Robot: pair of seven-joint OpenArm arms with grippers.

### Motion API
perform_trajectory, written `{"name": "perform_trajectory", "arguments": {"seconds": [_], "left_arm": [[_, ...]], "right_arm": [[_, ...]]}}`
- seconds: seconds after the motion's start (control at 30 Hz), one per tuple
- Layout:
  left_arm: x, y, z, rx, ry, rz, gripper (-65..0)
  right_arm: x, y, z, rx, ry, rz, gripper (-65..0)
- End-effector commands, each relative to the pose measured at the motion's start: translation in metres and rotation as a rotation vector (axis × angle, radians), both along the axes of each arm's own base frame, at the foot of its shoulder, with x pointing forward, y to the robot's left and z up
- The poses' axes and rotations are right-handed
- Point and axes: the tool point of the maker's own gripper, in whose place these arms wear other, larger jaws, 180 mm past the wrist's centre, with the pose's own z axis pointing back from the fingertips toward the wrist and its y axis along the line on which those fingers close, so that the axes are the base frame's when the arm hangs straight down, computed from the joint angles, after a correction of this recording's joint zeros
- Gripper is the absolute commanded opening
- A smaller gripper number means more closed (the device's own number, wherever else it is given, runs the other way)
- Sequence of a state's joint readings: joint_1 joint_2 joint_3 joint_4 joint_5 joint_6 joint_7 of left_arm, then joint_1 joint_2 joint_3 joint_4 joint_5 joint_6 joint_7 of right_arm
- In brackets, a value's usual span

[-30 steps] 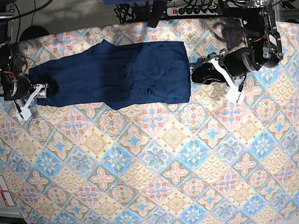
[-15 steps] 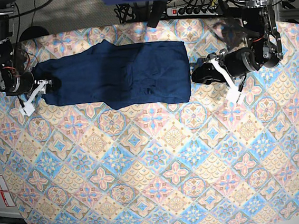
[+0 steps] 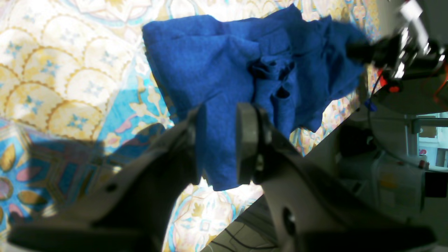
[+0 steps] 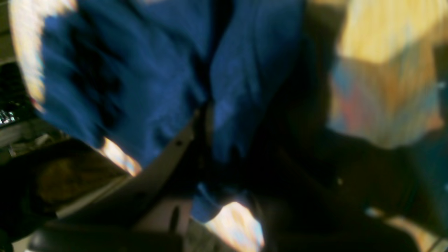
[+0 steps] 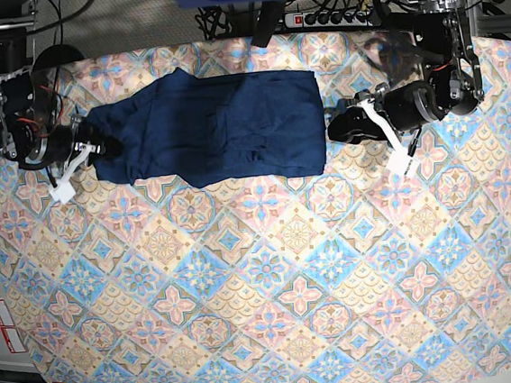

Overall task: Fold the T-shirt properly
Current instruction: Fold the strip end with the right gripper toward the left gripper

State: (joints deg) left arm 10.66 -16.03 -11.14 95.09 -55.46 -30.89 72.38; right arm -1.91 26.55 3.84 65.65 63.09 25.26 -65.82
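The right gripper has moved inward, dragging the dark navy-blue knit T-shirt's end along the patterned tablecloth; its fingers pinch that fabric. The left gripper fingers clamp the opposite edge.

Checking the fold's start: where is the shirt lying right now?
In the base view the shirt lies flat along the far edge of the patterned cloth, between the two arms.

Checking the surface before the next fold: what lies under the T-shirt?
The T-shirt lies on a patterned tablecloth that shows all around it. Whatever lies directly beneath the fabric is covered, and no bulge suggests anything there.
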Motion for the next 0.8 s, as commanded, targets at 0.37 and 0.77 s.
{"name": "perform_trajectory", "arguments": {"seconds": [0.37, 0.77], "left_arm": [[0.008, 0.002, 0.011, -0.012, -0.044, 0.010, -51.6], [0.014, 0.026, 0.014, 0.009, -0.059, 0.082, -51.8]], "right_arm": [[0.032, 0.057, 0.064, 0.092, -0.211, 0.084, -65.0], [-0.013, 0.187, 0.080, 0.243, -0.244, 0.361, -65.0]]}}
